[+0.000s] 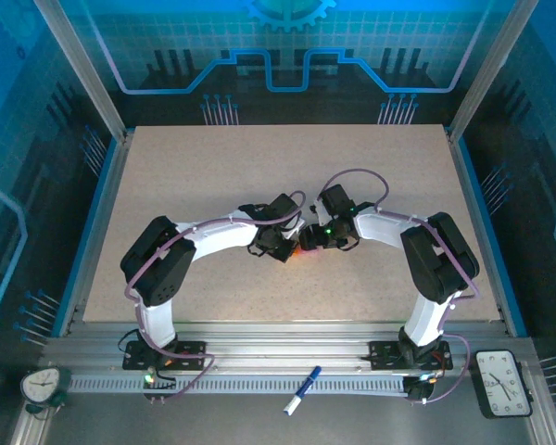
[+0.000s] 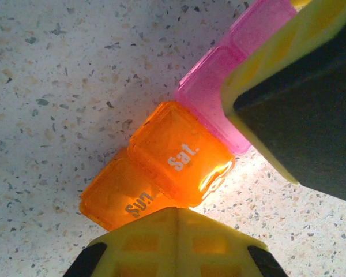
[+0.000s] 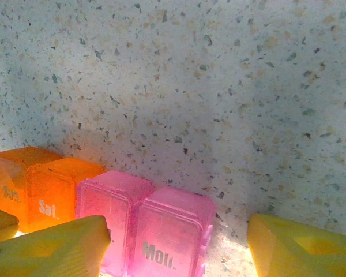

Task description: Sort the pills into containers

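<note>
the right pincer [image 3: 177,231] stands with its yellow fingers [image 3: 300,248] about half apart, clamped on nothing, the pink "mon." end cell of the short translucent plastic strip of lidded pill cells [image 2: 179,153], half orange and half pink, sitting in the gap. the strip lies mid-table on the speckled tabletop [image 1: 167,185] between both arms, long axis running from finger to finger, pink end nearer the right arm. the left pincer [image 2: 173,222] is pressed together and empty, its tip at the orange "sun" end, touching or nearly so.
</note>
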Robot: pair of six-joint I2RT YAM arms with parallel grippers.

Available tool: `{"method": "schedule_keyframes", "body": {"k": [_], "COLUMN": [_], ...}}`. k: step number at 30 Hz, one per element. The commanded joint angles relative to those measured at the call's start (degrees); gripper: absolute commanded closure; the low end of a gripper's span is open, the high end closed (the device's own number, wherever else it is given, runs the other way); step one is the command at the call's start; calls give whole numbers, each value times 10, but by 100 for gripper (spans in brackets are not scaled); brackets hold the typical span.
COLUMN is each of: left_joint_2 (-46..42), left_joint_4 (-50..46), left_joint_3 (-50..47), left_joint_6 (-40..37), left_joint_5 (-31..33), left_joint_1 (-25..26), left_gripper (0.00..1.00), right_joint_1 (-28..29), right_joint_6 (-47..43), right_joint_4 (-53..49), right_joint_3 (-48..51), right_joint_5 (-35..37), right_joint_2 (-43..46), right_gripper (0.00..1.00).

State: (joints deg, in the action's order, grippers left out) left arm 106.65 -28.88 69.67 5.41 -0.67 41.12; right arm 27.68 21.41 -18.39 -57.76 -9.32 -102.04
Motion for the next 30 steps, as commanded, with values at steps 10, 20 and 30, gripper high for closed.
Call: {"method": "schedule_keyframes", "body": {"k": [10,20,30], "left_joint_2": [-6,-98,-263], "left_joint_4": [-41,13,96], "left_joint_3": [-12,22,-34], "left_joint_6": [-14,3,-1], "left_joint_5": [29,63,123], "left_joint_1": [-3,-17,-90], "left_gripper": [100,89,81], "right_joint_1": [-7,-19,-52], "right_joint_6": [-4,-10,-3], "right_joint_4": [-59,-135,-125], "right_joint_3": [-10,-123,-157], "right_joint_5": [43,4,-4], "right_joint_2": [-41,53,192], "right_gripper": [33,27,17]}}
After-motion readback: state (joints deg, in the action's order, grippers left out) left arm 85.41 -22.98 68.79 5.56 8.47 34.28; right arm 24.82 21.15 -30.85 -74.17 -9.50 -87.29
